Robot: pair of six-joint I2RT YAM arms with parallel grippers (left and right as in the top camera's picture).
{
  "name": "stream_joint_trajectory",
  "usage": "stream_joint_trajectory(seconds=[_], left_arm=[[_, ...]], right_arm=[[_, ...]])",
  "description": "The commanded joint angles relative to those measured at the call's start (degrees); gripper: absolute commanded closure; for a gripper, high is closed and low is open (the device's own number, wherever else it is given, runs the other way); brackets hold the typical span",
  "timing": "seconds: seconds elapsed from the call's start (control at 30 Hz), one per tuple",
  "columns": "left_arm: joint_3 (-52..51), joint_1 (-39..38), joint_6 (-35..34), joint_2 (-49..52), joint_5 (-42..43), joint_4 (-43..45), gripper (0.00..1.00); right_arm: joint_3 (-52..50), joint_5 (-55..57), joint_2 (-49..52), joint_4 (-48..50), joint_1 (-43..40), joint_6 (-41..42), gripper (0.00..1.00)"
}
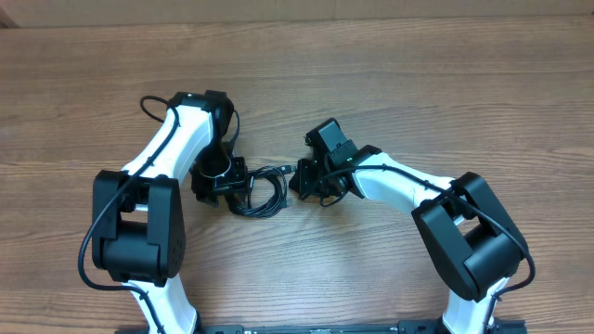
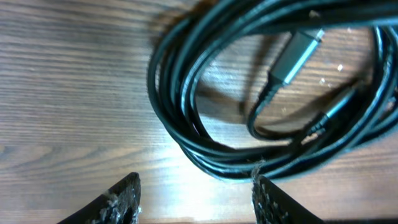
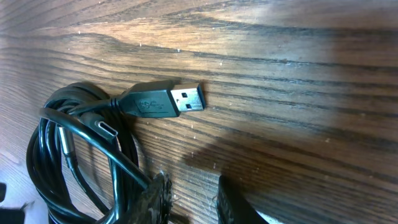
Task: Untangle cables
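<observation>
The cables (image 1: 265,193) are thin black cords wound in one loose coil on the wooden table between my two grippers. In the left wrist view the coil (image 2: 205,146) fills the upper right, with a silver-sleeved plug (image 2: 297,57) lying inside it. My left gripper (image 2: 196,190) is open over bare wood, and its right fingertip (image 2: 264,186) is above the coil's near edge. In the right wrist view a black USB-A plug (image 3: 163,101) sticks out of the coil (image 3: 68,155) onto the wood. My right gripper (image 3: 193,196) is narrowly open with only wood in the gap. A strand runs against the outside of its left finger (image 3: 158,193).
Wood-grain table (image 1: 427,83) all round. The white left arm (image 1: 172,139) and white right arm (image 1: 399,181) reach in from the near edge, their black bases at the bottom. In the overhead view the left gripper (image 1: 239,182) and right gripper (image 1: 299,179) flank the coil.
</observation>
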Motion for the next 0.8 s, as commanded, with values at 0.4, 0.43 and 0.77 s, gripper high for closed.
stream_joint_trajectory(seconds=[0.4,0.43,0.77], left_arm=[[-7.8,0.0,-1.1,0.2,-1.4,12.5,0.93],[-7.9,0.0,-0.9,0.2,-1.4,13.3,0.95],[-8.0,0.0,2.1,0.2,-1.4,18.5,0.96]], right_arm=[[0.2,-0.3,-0.2,-1.1,-0.6,-0.5,0.69],[0.2,-0.5,-0.6,-1.2,-0.6,-0.4,0.69],[0.2,-0.2,-3.2,-2.5,-0.6,-0.5,0.68]])
